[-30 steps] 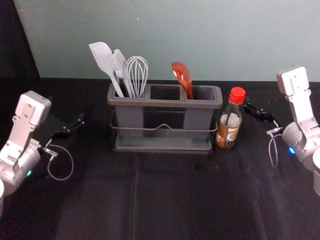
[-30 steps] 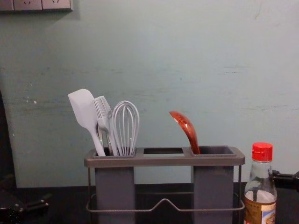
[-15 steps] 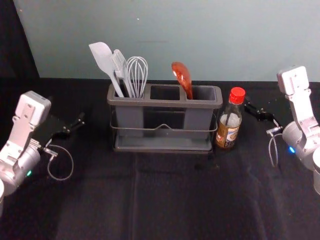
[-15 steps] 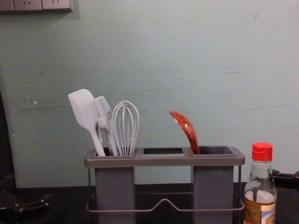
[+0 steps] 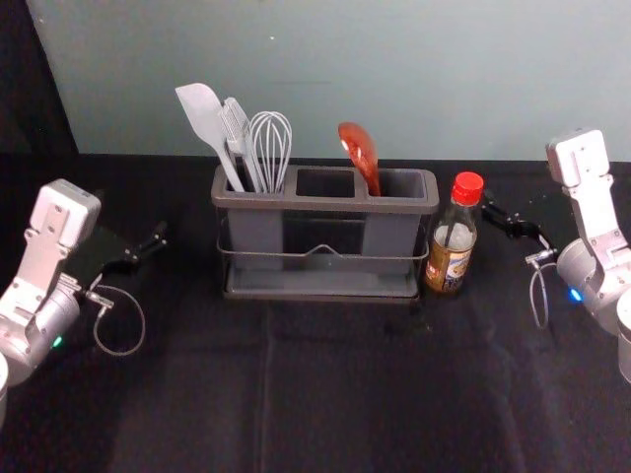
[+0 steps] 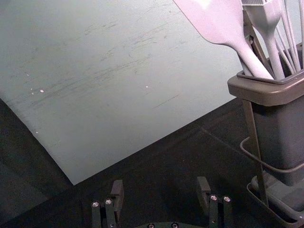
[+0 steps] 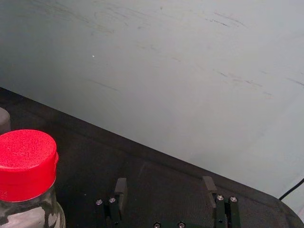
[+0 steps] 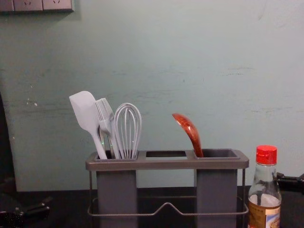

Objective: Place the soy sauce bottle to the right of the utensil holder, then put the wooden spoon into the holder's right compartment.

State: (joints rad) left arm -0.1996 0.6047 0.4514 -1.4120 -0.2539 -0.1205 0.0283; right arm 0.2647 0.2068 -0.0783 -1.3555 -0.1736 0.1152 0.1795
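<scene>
Head view: the soy sauce bottle stands upright just beside the right end of the utensil holder, with the right gripper near its right side. The wooden spoon leans in the holder's right compartment, well apart from the left gripper. Each arm enters from its own side, gripper directed inward.
Left wrist view: fingers of the left gripper, spread apart.
Right wrist view: fingers of the right gripper, likewise separated, near the red-capped bottle.
Chest view: spoon bowl uppermost, tilted leftward.
</scene>
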